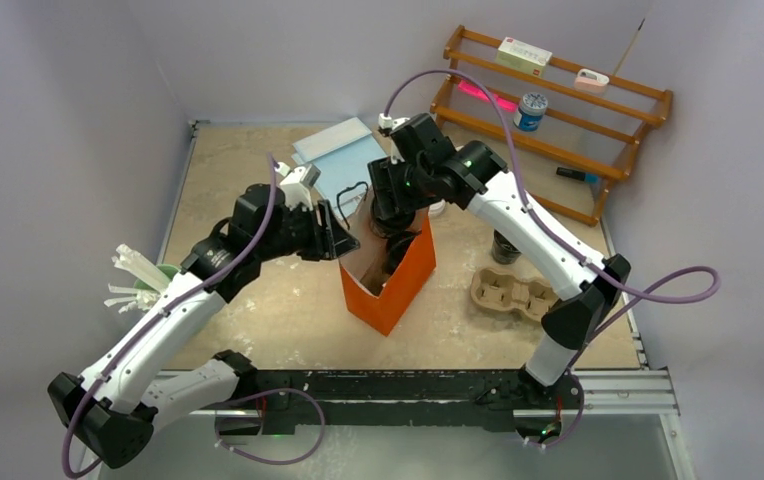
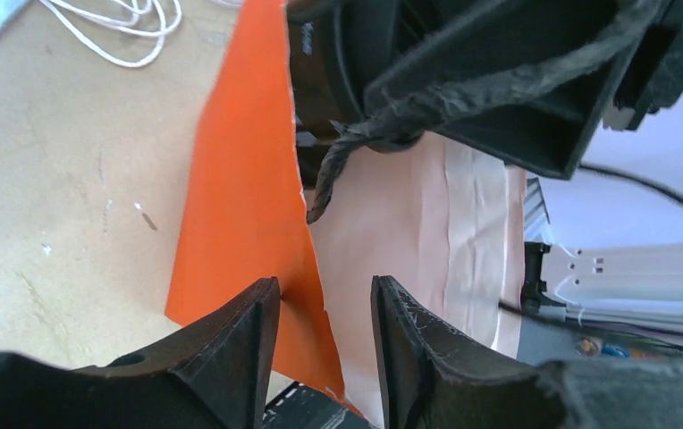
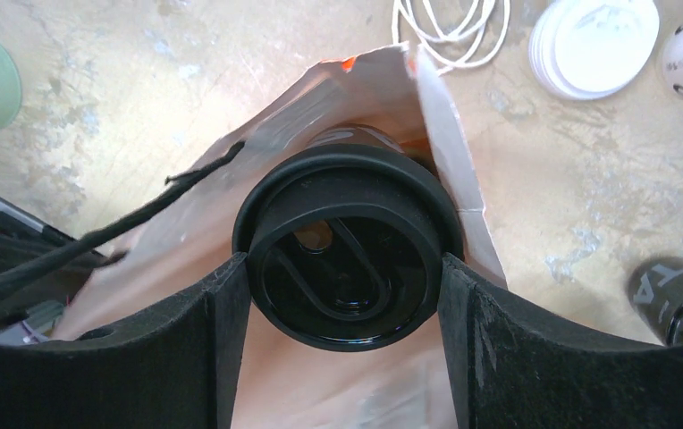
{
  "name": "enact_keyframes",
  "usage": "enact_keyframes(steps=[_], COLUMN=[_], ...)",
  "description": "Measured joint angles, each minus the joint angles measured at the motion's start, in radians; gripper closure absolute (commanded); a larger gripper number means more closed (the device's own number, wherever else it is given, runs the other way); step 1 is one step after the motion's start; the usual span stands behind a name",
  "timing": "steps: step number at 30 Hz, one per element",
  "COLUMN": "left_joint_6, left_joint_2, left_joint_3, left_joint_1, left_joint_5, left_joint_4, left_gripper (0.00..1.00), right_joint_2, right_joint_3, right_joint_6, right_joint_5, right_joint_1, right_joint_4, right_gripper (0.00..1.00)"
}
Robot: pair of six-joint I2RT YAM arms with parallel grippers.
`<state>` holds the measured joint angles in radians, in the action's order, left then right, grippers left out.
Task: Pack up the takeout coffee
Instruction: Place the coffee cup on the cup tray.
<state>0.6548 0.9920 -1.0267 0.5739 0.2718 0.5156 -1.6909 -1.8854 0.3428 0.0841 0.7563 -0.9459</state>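
— How do the arms stand?
— Over the table [image 1: 258,300] both reach inward and meet at the orange paper bag [image 1: 390,285] standing in the middle. The left arm [image 1: 158,330] stretches low from the left, its wrist rolled sideways at the bag's left rim. The right arm [image 1: 518,215] arches over from the right, its wrist pointing down at the bag's mouth.
— And the grippers?
— The left gripper [image 2: 324,284] has its jaws apart, with the bag's edge running between them. The right gripper [image 3: 342,266] is clamped on a lidded black cup [image 3: 347,192], which sits in the bag's open mouth.
— What else is there?
— A brown pulp carrier [image 1: 513,293] lies to the right of the bag. A second black cup [image 1: 505,247] stands just behind it.
— Any writing?
— There is white print on that second cup, but it is cut off and I cannot read it.
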Motion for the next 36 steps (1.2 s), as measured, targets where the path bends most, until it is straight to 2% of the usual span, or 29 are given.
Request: enact_keyframes(steps=[4, 8, 11, 14, 22, 23, 24, 28, 31, 36], left_joint_6=[0.015, 0.028, 0.034, 0.029, -0.014, -0.023, -0.023, -0.120, -0.209, -0.344], left_joint_2=[0.011, 0.035, 0.053, 0.065, 0.061, 0.041, 0.041, 0.061, 0.141, 0.305], left_joint_3=[-0.012, -0.031, -0.048, -0.083, -0.275, -0.331, -0.331, -0.369, -0.446, -0.522], left_joint_1=[0.003, 0.010, 0.017, 0.018, 0.022, 0.022, 0.022, 0.016, -0.038, -0.244], left_joint_5=[0.044, 0.091, 0.115, 0.112, -0.039, -0.146, -0.146, -0.278, -0.282, -0.122], left_joint_4=[0.021, 0.033, 0.036, 0.072, 0.261, 0.343, 0.343, 0.365, 0.360, 0.246], left_gripper=[0.55, 0.50, 0.45, 0.34, 0.14, 0.06, 0.01, 0.00, 0.00, 0.00], right_joint_2=[-0.040, -0.090, -0.109, -0.132, -0.174, -0.174, -0.174, -0.175, -0.172, -0.131], right_joint_3=[-0.061, -0.133, -0.160, -0.209, -0.366, -0.392, -0.392, -0.419, -0.444, -0.371], right_joint_6=[-0.005, -0.008, -0.007, -0.007, -0.007, -0.006, -0.006, 0.021, 0.064, 0.146], right_joint_5=[-0.001, -0.016, -0.037, -0.051, -0.025, 0.003, 0.003, 0.031, 0.039, 0.087], right_joint_1=[0.000, 0.000, 0.000, 0.000, 0.000, 0.000, 0.000, 0.000, 0.000, 0.017], right_joint_4=[-0.002, -0.005, -0.015, -0.053, -0.168, -0.211, -0.212, -0.249, -0.262, -0.268], right_gripper=[1.00, 1.00, 1.00, 1.00, 1.00, 1.00, 1.00, 1.00, 1.00, 1.00])
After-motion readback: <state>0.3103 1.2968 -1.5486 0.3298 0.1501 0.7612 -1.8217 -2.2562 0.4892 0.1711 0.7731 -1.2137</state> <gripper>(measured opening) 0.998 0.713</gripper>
